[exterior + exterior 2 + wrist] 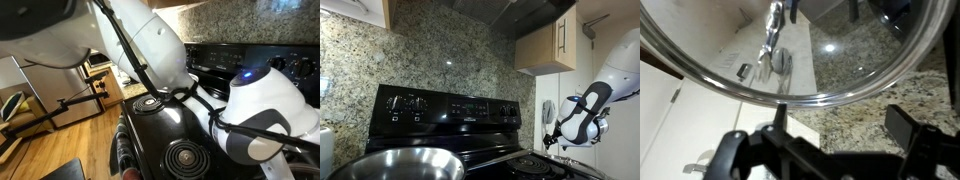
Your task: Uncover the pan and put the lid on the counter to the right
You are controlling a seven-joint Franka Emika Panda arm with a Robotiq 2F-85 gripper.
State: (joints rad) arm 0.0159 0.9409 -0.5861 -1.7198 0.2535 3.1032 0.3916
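**Lid lies just ahead of my spread fingers, on the granite counter**

In the wrist view my fingers point(908, 125) are two dark shapes low in the picture, set wide apart with nothing gripped between them. They look open to me.

Just beyond the fingertips curves the near edge of the lid point(800, 45), a clear glass disc with a bright metal rim that fills the upper part of the view. It lies straight ahead of my fingers, not off to either side. Being round, it has no long axis to line up with, and I cannot pick out its knob. Speckled tan-brown counter point(855, 120) shows below the rim and through the glass. The lid seems to rest on it, though I cannot tell for sure that they touch.

Farther off, in an exterior view, the pan point(395, 163) is shiny, silver and uncovered, well apart from my arm. Behind it stands the black stove point(450, 108), against a granite wall.

There are marks on the stove's control panel, but they are too small to read. I can read no brand or label anywhere.
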